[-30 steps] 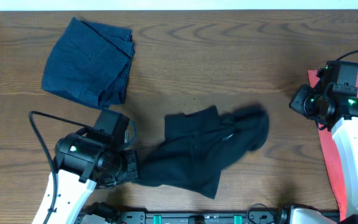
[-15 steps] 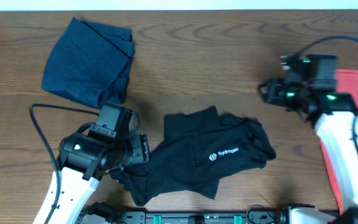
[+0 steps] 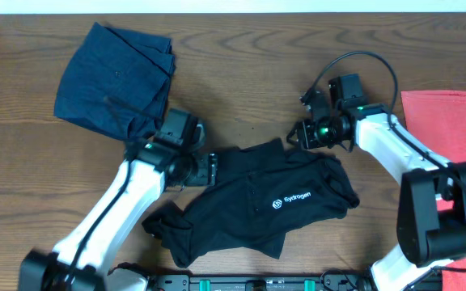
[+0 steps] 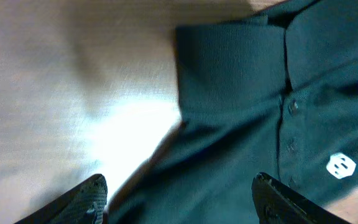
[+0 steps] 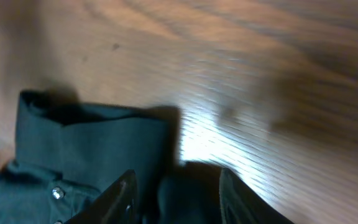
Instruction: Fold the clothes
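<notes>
The clothes: a black shirt (image 3: 273, 202) with a white logo lies crumpled at the table's middle front. A navy-blue garment (image 3: 116, 77) lies folded at the back left, and a red one (image 3: 451, 153) at the right edge. My left gripper (image 3: 209, 170) is at the black shirt's upper left edge. In the left wrist view it (image 4: 179, 190) stands wide open over the shirt (image 4: 253, 93), collar and buttons showing. My right gripper (image 3: 295, 136) is by the shirt's collar. In the right wrist view it (image 5: 176, 186) is open, with a dark fold of the shirt (image 5: 92, 143) under the gap.
The brown wooden table (image 3: 241, 65) runs bare between the navy garment and the right arm. A black cable (image 3: 362, 61) loops over the right arm. The arms' bases stand along the front edge.
Both grippers have opened. The left has moved up and right to the shirt's upper left edge, the right leftward to the collar. The shirt lies more spread, logo showing.
</notes>
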Motion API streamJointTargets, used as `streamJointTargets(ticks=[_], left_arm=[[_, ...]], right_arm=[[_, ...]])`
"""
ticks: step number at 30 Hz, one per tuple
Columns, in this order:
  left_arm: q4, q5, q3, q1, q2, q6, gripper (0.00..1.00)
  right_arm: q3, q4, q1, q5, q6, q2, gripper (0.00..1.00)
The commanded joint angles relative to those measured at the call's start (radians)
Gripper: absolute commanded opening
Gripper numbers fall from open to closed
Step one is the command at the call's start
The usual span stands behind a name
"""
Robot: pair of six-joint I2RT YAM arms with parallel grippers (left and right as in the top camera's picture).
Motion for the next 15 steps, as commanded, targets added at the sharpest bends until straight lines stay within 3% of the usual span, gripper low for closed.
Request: streamJointTargets(ticks=[1,8,15], left_arm=[[0.043,0.017,-0.005,-0.002,0.089,0.094,0.76],[0.181,0.043,-0.005,-0.002,0.267,0.101,0.76],[0.246,0.076,-0.005,-0.002,0.286,0.101,0.75]], right_arm=[[0.005,0.005,0.027,-0.106,-0.13,0.028,0.44],[0.005,0.029,0.096,-0.061,-0.132,0.071,0.43],[0.005,0.046,0.117,-0.035,-0.107,0.122,0.37]])
